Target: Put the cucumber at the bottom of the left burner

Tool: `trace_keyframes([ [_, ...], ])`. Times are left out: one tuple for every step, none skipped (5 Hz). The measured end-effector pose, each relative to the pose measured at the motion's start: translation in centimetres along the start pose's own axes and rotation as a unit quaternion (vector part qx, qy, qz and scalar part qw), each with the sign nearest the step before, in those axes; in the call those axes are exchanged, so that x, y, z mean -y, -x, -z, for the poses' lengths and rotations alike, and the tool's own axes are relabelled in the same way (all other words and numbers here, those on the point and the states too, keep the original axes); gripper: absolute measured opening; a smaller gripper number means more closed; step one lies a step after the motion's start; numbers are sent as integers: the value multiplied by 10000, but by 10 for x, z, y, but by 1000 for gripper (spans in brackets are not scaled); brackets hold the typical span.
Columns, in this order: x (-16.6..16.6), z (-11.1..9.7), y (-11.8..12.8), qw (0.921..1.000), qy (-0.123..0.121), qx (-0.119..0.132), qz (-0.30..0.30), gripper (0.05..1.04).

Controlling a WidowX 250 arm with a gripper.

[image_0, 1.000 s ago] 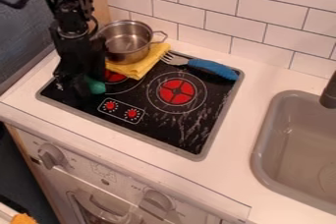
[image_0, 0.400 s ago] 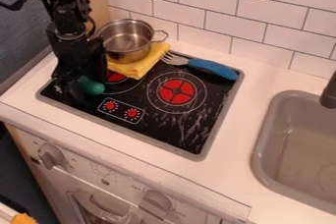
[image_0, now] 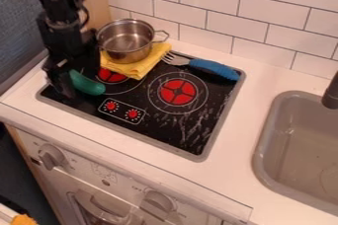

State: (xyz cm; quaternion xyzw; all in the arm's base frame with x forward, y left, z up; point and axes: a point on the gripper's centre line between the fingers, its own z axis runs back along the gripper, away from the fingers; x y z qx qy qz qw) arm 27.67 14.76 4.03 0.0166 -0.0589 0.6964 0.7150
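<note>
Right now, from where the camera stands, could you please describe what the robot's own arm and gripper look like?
The arm is black and jointed, with blocky segments; a thin, dark, curved strand, probably a cable, bows out from its side. The gripper is black too, narrower towards its lower end.

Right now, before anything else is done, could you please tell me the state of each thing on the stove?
Cucumber: lying at a slant beside the gripper; whether held, I cannot tell.
Pot: upright, without lid, on the cloth.
Cloth: folded, under the pot.
Fork: lying flat, prongs near the cloth.
Left burner: red, partly covered.
Right burner: red, uncovered.
</note>
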Motion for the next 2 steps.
trace_keyframes([
  [3, -27, -2, 9995, 300, 96, 9, 1000],
  [-3, -60, 3, 9973, 705, 191, 8, 1000],
])
